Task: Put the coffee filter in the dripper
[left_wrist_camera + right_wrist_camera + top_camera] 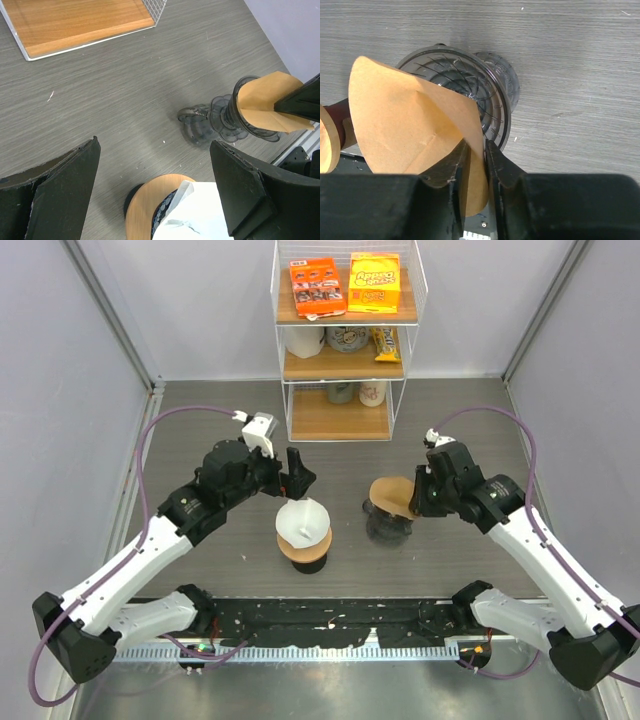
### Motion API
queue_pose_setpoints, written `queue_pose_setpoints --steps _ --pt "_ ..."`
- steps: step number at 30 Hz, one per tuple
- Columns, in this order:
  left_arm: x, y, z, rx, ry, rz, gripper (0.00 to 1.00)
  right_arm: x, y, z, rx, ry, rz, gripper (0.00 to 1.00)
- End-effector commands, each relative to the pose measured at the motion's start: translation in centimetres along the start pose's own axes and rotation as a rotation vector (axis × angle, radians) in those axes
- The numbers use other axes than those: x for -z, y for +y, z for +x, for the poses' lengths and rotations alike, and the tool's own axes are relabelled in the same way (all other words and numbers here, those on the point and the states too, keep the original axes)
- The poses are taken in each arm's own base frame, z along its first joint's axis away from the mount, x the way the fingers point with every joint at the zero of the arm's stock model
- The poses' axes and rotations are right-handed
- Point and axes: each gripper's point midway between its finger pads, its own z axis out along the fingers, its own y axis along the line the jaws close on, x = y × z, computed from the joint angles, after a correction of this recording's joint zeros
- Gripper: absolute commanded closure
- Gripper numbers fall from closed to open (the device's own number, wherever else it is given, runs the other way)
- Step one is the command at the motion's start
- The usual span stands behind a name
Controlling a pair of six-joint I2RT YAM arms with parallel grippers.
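My right gripper (415, 502) (476, 150) is shut on the edge of a brown paper coffee filter (392, 496) (405, 120), a cone held open in the clear glass dripper (388, 525) (485, 85). The filter's tip is down inside the dripper's mouth, and its body leans out to the right of the rim. From the left wrist view the same filter (260, 102) stands in that dripper (225, 117). My left gripper (297, 468) (155, 190) is open and holds nothing, hovering above a second dripper.
A white paper filter (303, 523) (200, 215) sits in a dripper with a wooden collar (300, 550) (145, 205) below my left gripper. A wire shelf rack (345, 340) with snack boxes and cups stands at the back; its wooden base (75, 22) is ahead.
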Motion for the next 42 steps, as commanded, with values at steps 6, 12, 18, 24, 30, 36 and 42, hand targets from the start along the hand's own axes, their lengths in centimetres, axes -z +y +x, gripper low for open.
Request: queue_pose_setpoints --steps 6,12,18,24,30,36,42 --pt "-0.4 -0.6 -1.1 0.016 -0.032 0.036 0.0 1.1 1.3 -2.2 0.021 -0.082 -0.069 0.62" --pt "-0.4 -0.4 -1.2 0.018 -0.037 0.032 0.0 2.6 0.9 -3.0 0.013 -0.128 -0.052 0.55" --pt "-0.3 -0.4 -1.2 0.018 -0.04 0.033 0.0 4.6 -0.4 -4.3 0.003 -0.193 0.015 0.52" --pt "-0.4 0.2 -0.8 0.019 -0.028 0.01 0.0 6.8 0.5 -5.8 -0.001 -0.266 -0.04 0.51" --pt "0.1 3.0 -0.2 0.016 -0.023 -0.115 0.0 5.4 3.6 -5.6 0.018 -0.192 -0.157 0.58" --pt "0.7 5.0 0.4 0.053 -0.028 -0.15 0.0 3.1 4.3 -5.1 0.075 -0.113 -0.123 0.64" --pt "0.8 5.8 0.5 0.069 -0.027 -0.165 0.01 1.0 3.7 -4.9 0.091 -0.061 -0.05 0.72"
